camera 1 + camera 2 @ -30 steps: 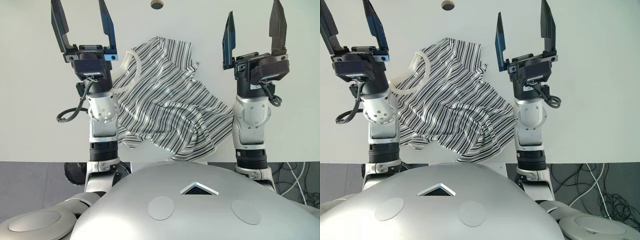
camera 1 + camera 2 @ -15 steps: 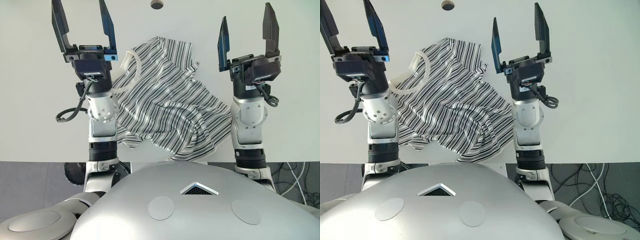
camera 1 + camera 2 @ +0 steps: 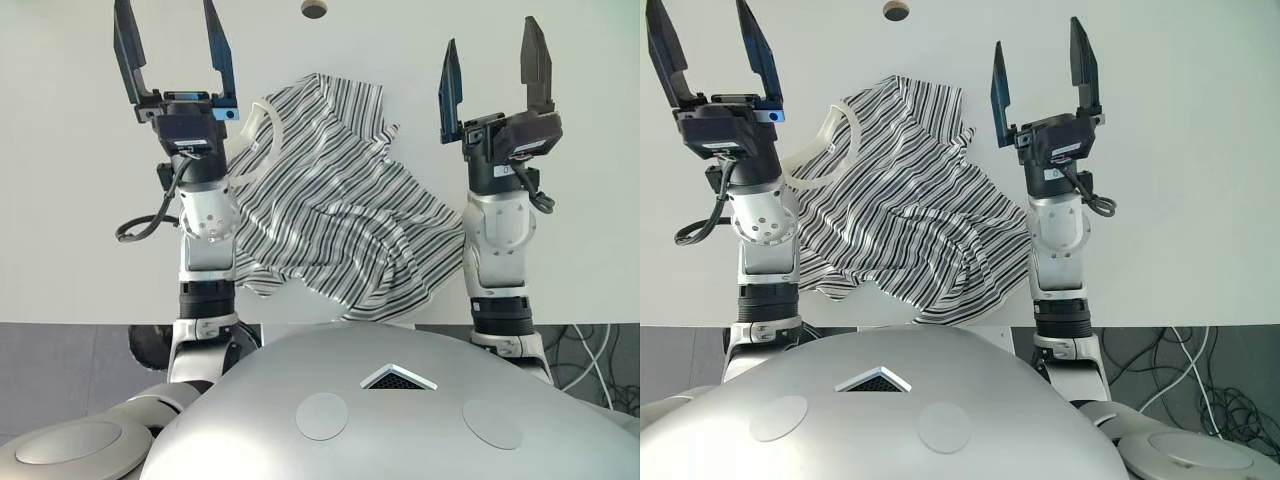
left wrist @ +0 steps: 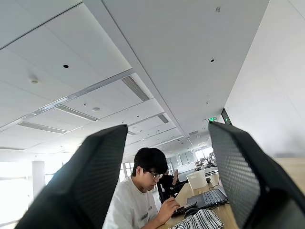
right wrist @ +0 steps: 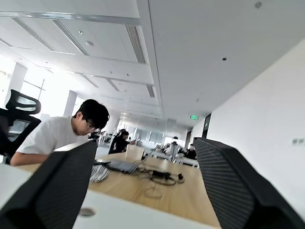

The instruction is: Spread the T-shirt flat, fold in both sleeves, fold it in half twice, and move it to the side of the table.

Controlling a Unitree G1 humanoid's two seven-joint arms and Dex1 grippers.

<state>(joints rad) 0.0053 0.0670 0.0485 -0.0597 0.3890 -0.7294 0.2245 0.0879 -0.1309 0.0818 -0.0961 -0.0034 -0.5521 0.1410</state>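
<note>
1. T-shirt (image 3: 330, 200), striped and crumpled, lies between the two end effectors; neither touches it.
2. Left end effector (image 3: 166, 15) is raised above the worktop (image 3: 60, 150) at the shirt's 10 o'clock, fingers spread wide and holding nothing.
3. Right end effector (image 3: 492, 40) stands at the shirt's 2 o'clock, likewise wide and holding nothing.
4. At 6 o'clock the shirt's lower edge reaches the worktop's near edge.
5. A small round hole (image 3: 314, 8) sits in the worktop at the shirt's 12 o'clock.
</note>
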